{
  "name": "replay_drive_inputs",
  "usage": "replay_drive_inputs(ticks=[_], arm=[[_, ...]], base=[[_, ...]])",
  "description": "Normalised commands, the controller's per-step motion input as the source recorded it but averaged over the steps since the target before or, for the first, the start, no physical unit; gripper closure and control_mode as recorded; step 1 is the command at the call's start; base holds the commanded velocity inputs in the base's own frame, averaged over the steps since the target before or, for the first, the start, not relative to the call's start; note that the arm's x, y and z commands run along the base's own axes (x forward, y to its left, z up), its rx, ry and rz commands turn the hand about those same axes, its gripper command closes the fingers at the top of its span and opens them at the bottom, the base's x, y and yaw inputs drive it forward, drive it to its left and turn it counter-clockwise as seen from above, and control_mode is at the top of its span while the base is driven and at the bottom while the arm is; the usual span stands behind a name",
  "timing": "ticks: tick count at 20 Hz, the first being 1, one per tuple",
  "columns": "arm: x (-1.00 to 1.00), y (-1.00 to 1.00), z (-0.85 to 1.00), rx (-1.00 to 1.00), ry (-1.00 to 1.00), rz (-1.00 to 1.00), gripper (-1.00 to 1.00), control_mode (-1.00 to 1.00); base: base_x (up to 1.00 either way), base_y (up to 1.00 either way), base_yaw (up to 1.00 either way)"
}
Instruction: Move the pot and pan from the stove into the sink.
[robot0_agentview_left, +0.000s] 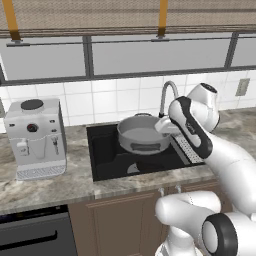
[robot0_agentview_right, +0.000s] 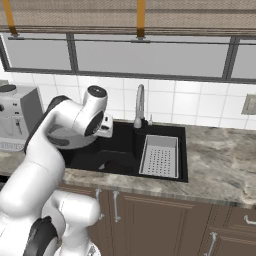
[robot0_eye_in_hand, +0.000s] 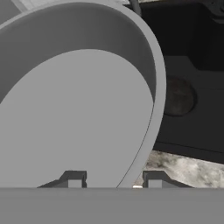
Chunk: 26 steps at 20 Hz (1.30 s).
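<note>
The pot (robot0_agentview_left: 143, 134) hangs over the sink (robot0_agentview_left: 102, 160), its rim between the hand's (robot0_eye_in_hand: 113, 179) fingers, and takes up most of the room above the basin. The basin floor under it lies bare. The tap (robot0_agentview_left: 168, 95) stands close behind; the strainer tray (robot0_agentview_right: 160, 156) fills the sink's right side. A coffee machine (robot0_agentview_left: 36, 137) blocks the worktop (robot0_agentview_left: 45, 192) to the left.

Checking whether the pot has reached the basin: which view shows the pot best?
The left base view: the whole pot hangs above the sink, its rim in the jaws. The hand view shows just the pot's inside and rim, close up. In the right base view the arm hides most of it.
</note>
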Motion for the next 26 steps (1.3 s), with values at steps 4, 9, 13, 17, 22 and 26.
replay_drive_inputs(ticks=[4,9,13,17,22,26], arm=[[0.11,0.00,-0.38,-0.10,0.00,-0.02,1.00,-1.00],[0.26,0.02,-0.25,-0.07,0.01,-0.05,1.00,-1.00],[0.39,0.03,-0.28,-0.05,0.01,-0.07,1.00,-1.00],[0.42,0.03,-0.28,-0.03,0.00,-0.09,1.00,-1.00],[0.42,0.05,-0.30,-0.04,0.00,-0.08,1.00,-1.00],[0.38,0.06,-0.34,-0.05,0.00,-0.08,1.00,-1.00]], base=[[0.00,0.00,0.00],[0.00,0.00,0.00],[0.00,0.00,0.00],[0.00,0.00,0.00],[0.00,0.00,0.00],[0.00,0.00,0.00]])
